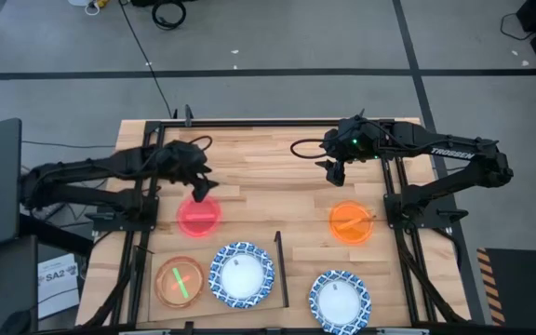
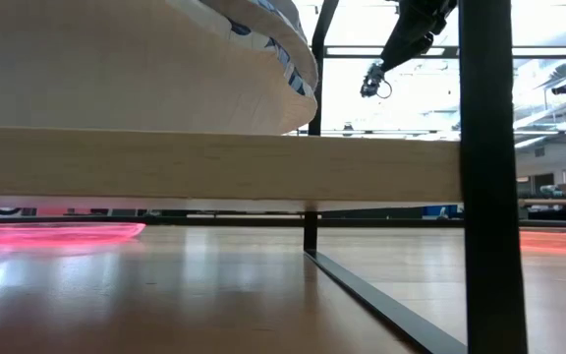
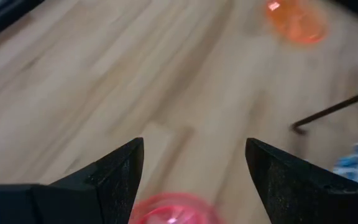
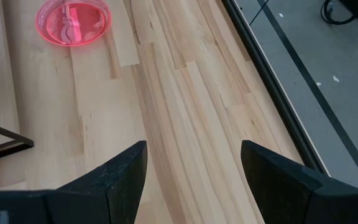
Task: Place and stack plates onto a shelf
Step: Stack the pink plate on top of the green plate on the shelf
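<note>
High view had the left claw [image 1: 199, 189] spread open over the red plate [image 1: 198, 218] on the tabletop [image 1: 268, 158]. Right claw [image 1: 335, 173] hung open too (holding nothing), near the orange plate [image 1: 351, 223].

plates on and off the shelf

we see a green-marked orange plate [image 1: 180, 283] beside a blue-rimmed plate [image 1: 242, 275] on the pale shelf [image 1: 203, 307]. a red plate [image 1: 198, 217], orange plate [image 1: 352, 223] and second blue-rimmed plate [image 1: 340, 301] lie flat on the tabletop.
</note>
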